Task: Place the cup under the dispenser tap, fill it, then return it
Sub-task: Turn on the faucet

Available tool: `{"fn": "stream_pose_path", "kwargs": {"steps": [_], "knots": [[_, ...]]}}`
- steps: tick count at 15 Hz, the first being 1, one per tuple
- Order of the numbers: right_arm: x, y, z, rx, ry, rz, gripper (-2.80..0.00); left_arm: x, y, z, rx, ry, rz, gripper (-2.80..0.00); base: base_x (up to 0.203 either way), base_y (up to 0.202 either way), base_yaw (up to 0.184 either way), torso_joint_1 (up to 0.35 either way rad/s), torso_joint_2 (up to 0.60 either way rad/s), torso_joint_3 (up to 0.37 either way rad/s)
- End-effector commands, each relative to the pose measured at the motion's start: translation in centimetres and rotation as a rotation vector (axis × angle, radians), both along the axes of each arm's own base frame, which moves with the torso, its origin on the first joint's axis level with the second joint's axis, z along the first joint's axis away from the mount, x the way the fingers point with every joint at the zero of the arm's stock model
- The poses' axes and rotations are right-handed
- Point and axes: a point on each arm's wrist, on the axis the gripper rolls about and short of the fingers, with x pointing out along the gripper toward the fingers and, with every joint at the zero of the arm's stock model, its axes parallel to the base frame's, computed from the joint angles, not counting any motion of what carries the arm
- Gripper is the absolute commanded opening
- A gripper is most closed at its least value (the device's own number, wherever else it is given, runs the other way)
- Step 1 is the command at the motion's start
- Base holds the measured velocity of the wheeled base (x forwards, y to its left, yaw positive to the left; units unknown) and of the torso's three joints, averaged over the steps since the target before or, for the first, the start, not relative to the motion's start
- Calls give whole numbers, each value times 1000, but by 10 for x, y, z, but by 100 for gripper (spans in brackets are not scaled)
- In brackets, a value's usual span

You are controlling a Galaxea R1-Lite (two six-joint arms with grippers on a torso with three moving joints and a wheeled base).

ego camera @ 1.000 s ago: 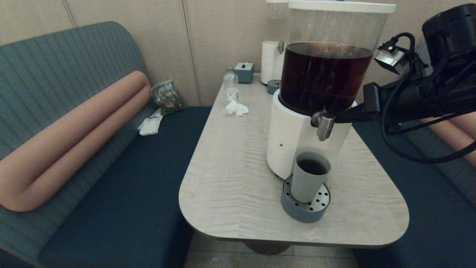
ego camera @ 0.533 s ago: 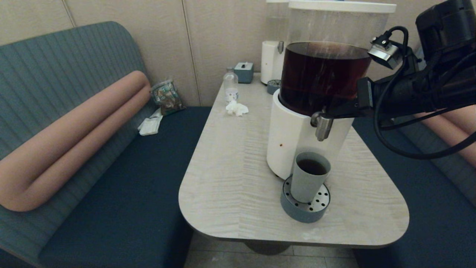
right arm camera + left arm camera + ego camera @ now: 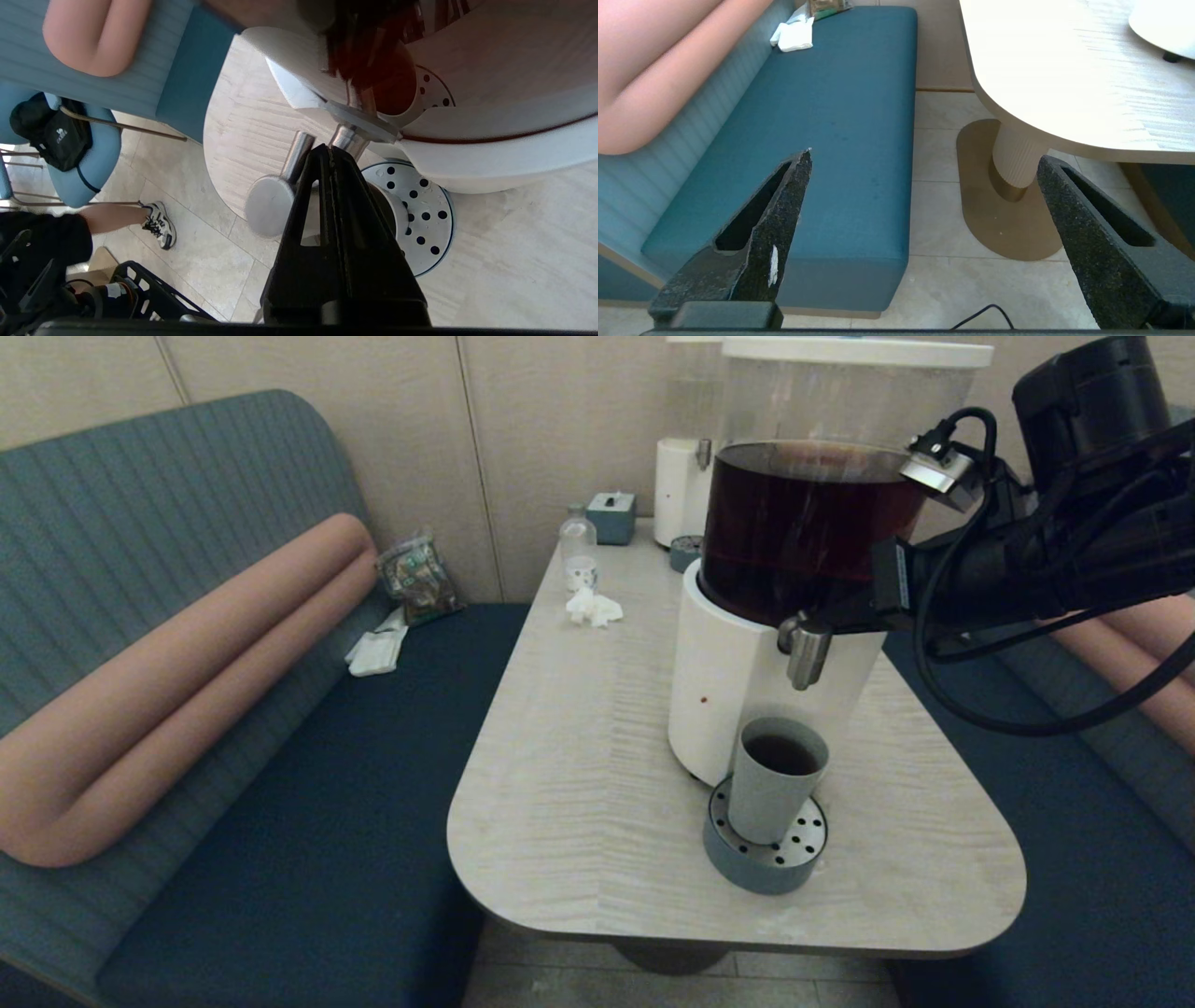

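The grey-blue cup [image 3: 778, 779] stands on the round drip tray [image 3: 766, 859], directly under the dispenser tap [image 3: 808, 655], and holds dark liquid. No stream shows from the tap. My right gripper [image 3: 840, 621] reaches in from the right and is shut on nothing, its tips against the tap's right side. In the right wrist view the shut gripper [image 3: 329, 149] touches the metal tap [image 3: 280, 186], and the cup [image 3: 398, 205] is mostly hidden behind its fingers. My left gripper [image 3: 924, 156] hangs open over the floor beside the table, out of the head view.
The big dispenser [image 3: 738, 681] with dark liquid in its clear tank fills the table's [image 3: 579, 784] right half. At the back stand a slimmer white dispenser [image 3: 677, 490], a small clear bottle [image 3: 579, 551], a tissue box [image 3: 612, 516] and crumpled paper [image 3: 595, 608]. Benches flank the table.
My right arm has moved left and pushed its shut tips against the tap. The tap and dispenser have shifted slightly left. The cup has stayed put.
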Motion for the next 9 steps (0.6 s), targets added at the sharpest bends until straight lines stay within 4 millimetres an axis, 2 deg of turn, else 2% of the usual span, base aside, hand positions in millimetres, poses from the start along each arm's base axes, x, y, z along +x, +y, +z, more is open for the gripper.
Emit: {"fn": "stream_pose_path", "kwargs": {"steps": [1, 9], "knots": [[4, 2, -3, 0, 8, 5, -280, 0, 0, 0, -1, 2, 0, 0, 0, 0, 0, 0, 0, 0], [5, 3, 3, 7, -11, 8, -280, 0, 0, 0, -1, 2, -1, 0, 0, 0, 0, 0, 0, 0]]}}
